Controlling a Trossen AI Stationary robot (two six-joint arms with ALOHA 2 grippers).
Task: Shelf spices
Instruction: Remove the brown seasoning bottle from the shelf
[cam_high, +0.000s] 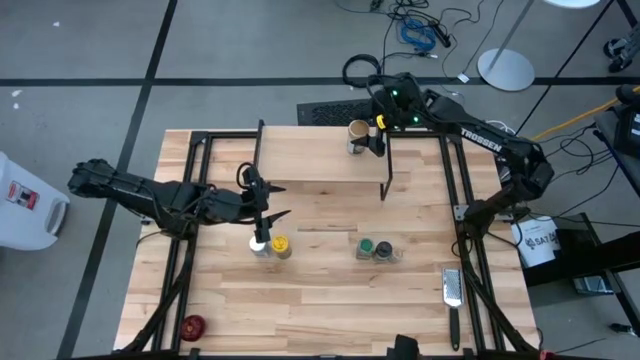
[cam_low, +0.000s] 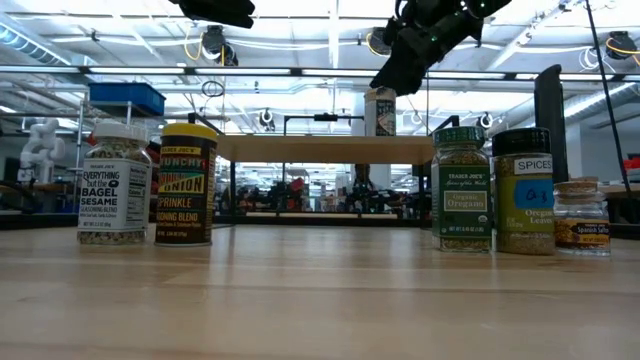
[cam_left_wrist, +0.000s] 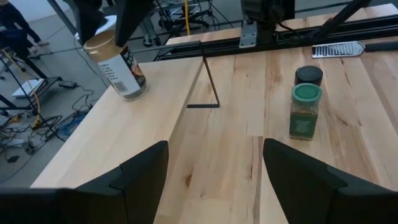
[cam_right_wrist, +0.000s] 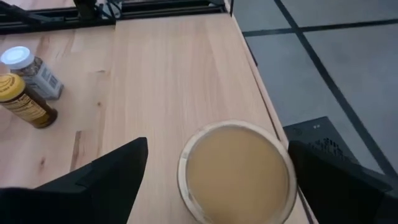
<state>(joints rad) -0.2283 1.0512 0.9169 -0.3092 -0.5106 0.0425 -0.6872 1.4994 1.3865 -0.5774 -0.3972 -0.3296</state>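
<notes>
Now | jars on table: 5 | tan jar (cam_high: 357, 131) on shelf (cam_high: 320, 160): 1 | right end effector (cam_right_wrist: 214, 171) released | left end effector (cam_left_wrist: 214, 180) released

right gripper (cam_right_wrist: 217, 180) seen from above, both dark fingers (cam_right_wrist: 102, 177) spread wide either side of a tan-lidded jar (cam_right_wrist: 236, 171), w/ gaps showing, not pressing it. jar sits on light wood plank (cam_right_wrist: 174, 68) near its edge; grey floor (cam_right_wrist: 323, 68) beyond. farther off on the wood: white-capped jar (cam_right_wrist: 28, 68) just beside yellow-lidded jar (cam_right_wrist: 22, 99).
</notes>
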